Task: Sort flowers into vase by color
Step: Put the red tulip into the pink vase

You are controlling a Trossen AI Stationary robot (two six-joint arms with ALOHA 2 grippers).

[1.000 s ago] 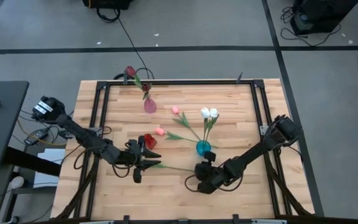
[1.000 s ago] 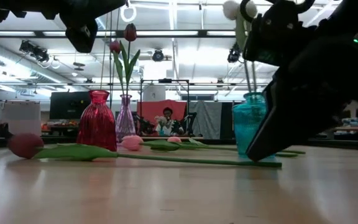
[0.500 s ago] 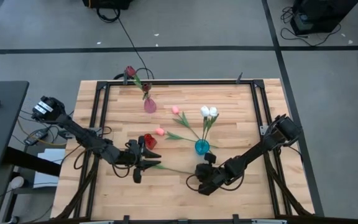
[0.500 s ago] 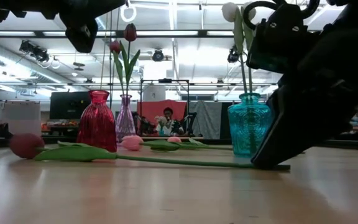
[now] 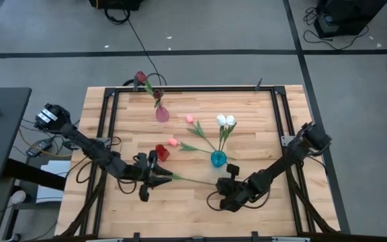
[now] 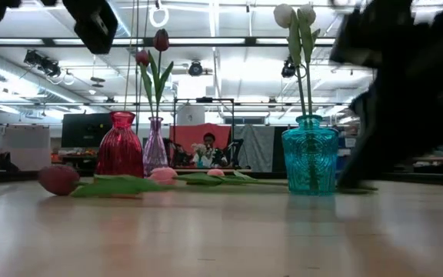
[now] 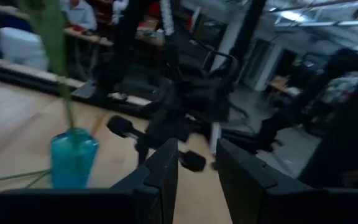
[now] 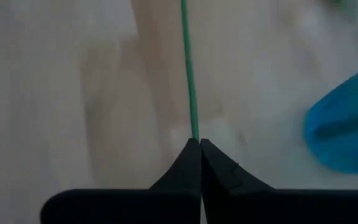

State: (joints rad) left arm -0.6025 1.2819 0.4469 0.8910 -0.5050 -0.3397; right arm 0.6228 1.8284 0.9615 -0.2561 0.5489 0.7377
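Observation:
A maroon tulip lies on the table, with its head (image 6: 58, 179) and leaves to the left and its thin green stem (image 5: 193, 181) running right. My right gripper (image 8: 199, 142) (image 5: 218, 186) is shut on the stem's end. My left gripper (image 7: 197, 168) (image 5: 156, 180) hovers open over the head end and holds nothing. In the high view it hides the head. The teal vase (image 5: 218, 159) holds two white tulips. The pink vase (image 5: 162, 113) holds two maroon ones. The red vase (image 5: 161, 152) stands beside my left gripper. My right gripper pinches the stem's free end (image 8: 192, 132) between its two fingertips. The fingers slant down from the table's near right and lie in line with the stem, which runs straight on from the tips. The tulip's head and leaves (image 6: 121, 185) rest on the table.
Two pink tulips (image 5: 173, 142) (image 5: 189, 117) lie loose between the vases. A dark metal frame (image 5: 193, 87) runs round the wooden tabletop. Bare wood lies along the near edge.
My right gripper has moved toward the table's right edge and drawn the maroon tulip with it. The tulip has slid along the table, its head now farther right, and it still lies flat.

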